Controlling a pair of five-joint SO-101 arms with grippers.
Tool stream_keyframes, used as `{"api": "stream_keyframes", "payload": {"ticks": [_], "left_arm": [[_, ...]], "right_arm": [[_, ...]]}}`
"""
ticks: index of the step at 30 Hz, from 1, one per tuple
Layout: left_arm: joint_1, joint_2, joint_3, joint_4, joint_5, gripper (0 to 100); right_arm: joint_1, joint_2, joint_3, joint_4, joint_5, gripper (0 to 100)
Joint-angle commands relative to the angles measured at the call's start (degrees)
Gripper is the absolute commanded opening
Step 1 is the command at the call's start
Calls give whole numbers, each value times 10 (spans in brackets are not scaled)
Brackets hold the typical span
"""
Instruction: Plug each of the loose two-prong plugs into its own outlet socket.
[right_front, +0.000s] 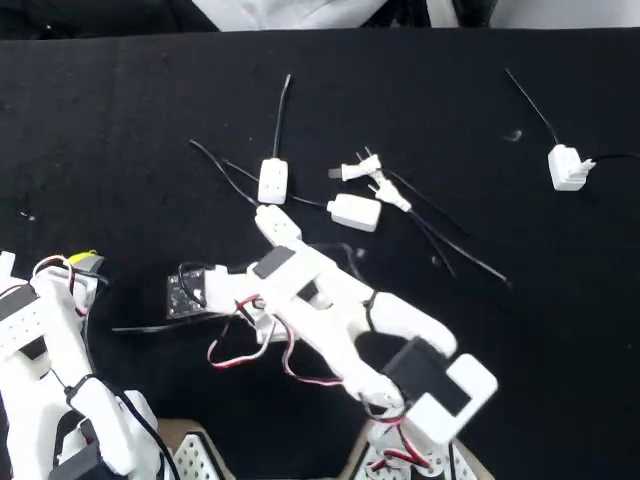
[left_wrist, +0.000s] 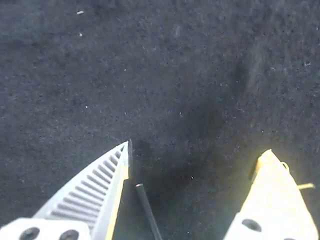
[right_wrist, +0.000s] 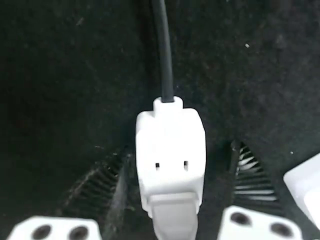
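Observation:
A white outlet socket (right_front: 272, 181) with a black cable lies at mid-table. In the right wrist view the socket (right_wrist: 171, 150) shows two slots, and a white piece (right_wrist: 172, 220) butts against its near end. I cannot tell whether that piece is a plug. My right gripper (right_wrist: 178, 147) is open, its ribbed fingers (right_wrist: 247, 172) on either side of the socket; the high view shows it (right_front: 276, 215) covering the socket. Two loose two-prong plugs (right_front: 360, 168) (right_front: 390, 192) lie to the right, beside a white block (right_front: 354, 211). My left gripper (left_wrist: 197, 149) is open over bare cloth at the near left (right_front: 85, 262).
Another white plug piece (right_front: 568, 167) with a thin cable sits far right. Black cables (right_front: 450, 240) cross the middle of the table. A black cable end (left_wrist: 145, 210) lies between the left fingers. The right arm's body (right_front: 340, 320) covers the near centre.

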Motion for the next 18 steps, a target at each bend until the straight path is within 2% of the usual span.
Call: {"api": "stream_keyframes", "payload": {"ticks": [1, 4, 5, 10, 15, 18], "left_arm": [[-4, 0, -24, -7, 6, 393], [-4, 0, -24, -7, 6, 393], [-4, 0, -24, -7, 6, 393], [-4, 0, -24, -7, 6, 393], [-1, 1, -23, -7, 6, 393], [0, 1, -23, -7, 6, 393]], "right_arm": [[-1, 12, -36, 5, 8, 215], [17, 8, -45, 4, 3, 0], [31, 4, -47, 5, -4, 35], [127, -76, -50, 45, -23, 10], [215, -240, -33, 171, -33, 11], [331, -359, -35, 214, -40, 11]]}}
